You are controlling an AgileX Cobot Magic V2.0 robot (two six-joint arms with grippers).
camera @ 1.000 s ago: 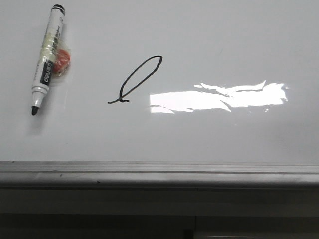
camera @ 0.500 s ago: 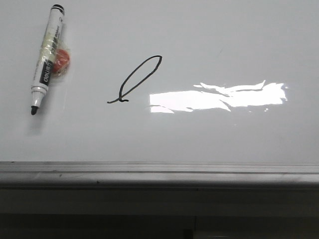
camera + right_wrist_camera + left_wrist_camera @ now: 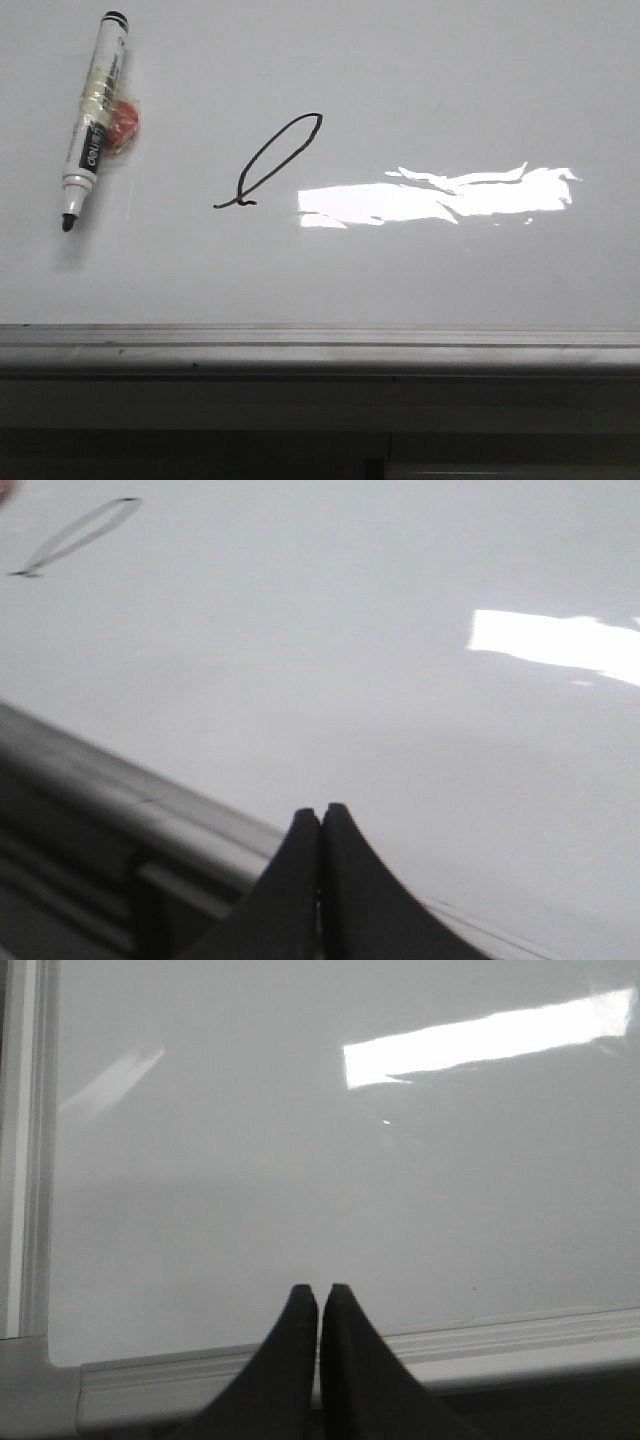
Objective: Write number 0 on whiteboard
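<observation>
Nothing on the glossy pale grey-white whiteboard [image 3: 420, 80] has shifted in the last second: the thin black slanted oval number 0 [image 3: 270, 163] looks finished, the uncapped black-and-white marker [image 3: 92, 118] lies well apart, and left gripper [image 3: 318, 1292] and right gripper [image 3: 321, 812], pressed together, seemingly hold nothing.

One whiteboard [image 3: 420, 280] carried one drawn number 0 [image 3: 270, 160], one uncapped marker [image 3: 93, 118] and one small red object [image 3: 124, 120] beside it.
</observation>
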